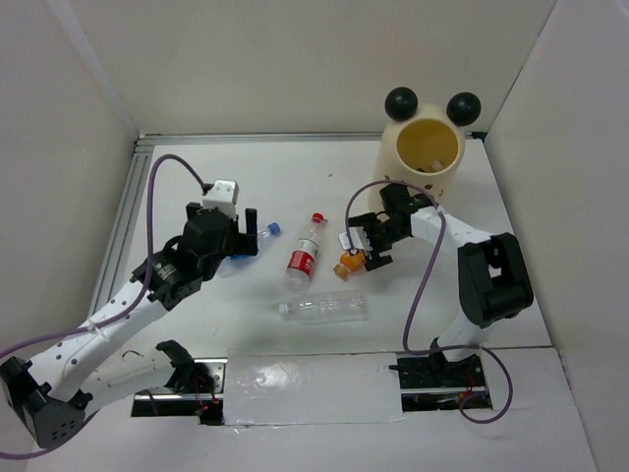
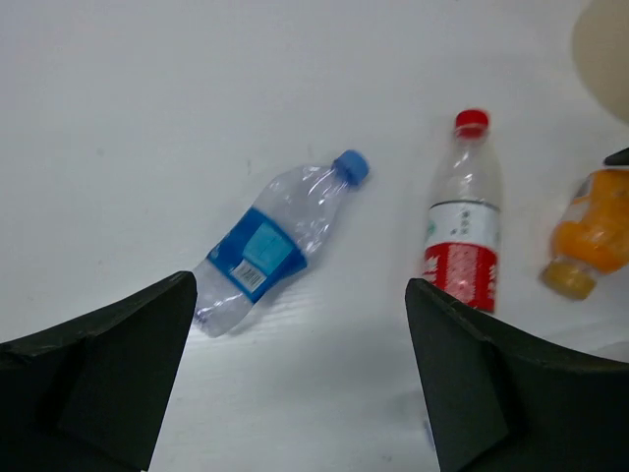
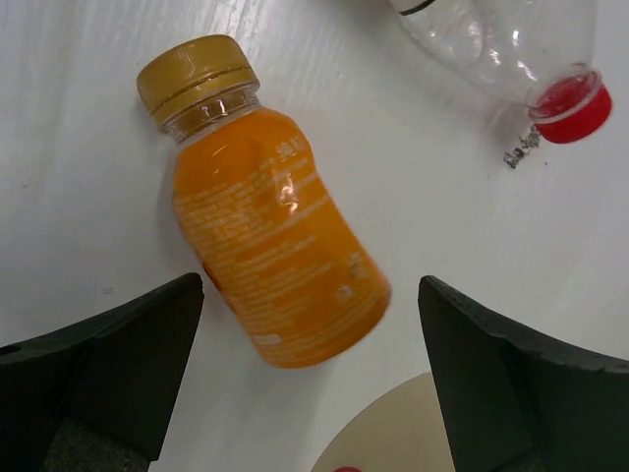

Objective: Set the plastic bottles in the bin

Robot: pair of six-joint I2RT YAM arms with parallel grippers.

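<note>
The bin [image 1: 428, 157] stands upright at the back right, a cream cylinder with two black ball ears. The orange bottle [image 1: 349, 263] lies in front of it. My right gripper [image 1: 371, 246] is open over that bottle; in the right wrist view the orange bottle's [image 3: 270, 246] base lies between the spread fingers [image 3: 118, 364], untouched. The red-labelled bottle [image 1: 305, 254] and a clear unlabelled bottle [image 1: 322, 309] lie mid-table. A blue-labelled bottle [image 2: 270, 241] lies just ahead of my open, empty left gripper [image 2: 300, 393]. The dark-labelled bottle and the second blue-labelled one are out of view.
White walls close the table at the back and both sides, with a metal rail [image 1: 123, 216] along the left edge. The bin's cream base [image 3: 393, 438] shows just behind the right gripper. The red-capped bottle's neck [image 3: 511, 49] lies close to the orange bottle.
</note>
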